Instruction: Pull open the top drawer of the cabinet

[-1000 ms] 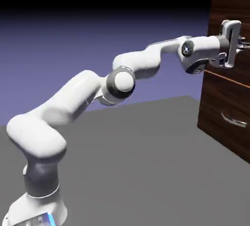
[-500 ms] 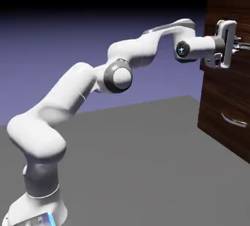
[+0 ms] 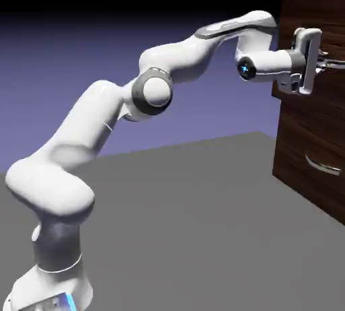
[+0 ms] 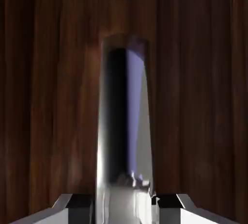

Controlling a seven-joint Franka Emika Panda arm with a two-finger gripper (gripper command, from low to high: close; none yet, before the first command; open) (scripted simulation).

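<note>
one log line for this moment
gripper: shut on handle | top drawer: front proud of cabinet | phase: pulling

Tall dark walnut cabinet (image 3: 306,134) at right; its top drawer (image 3: 323,27) bears a slim silver handle (image 4: 123,121).

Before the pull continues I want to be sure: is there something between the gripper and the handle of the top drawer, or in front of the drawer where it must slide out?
Nothing visible. The gripper is shut on the silver handle of the top drawer; only the arm is before the cabinet.
</note>
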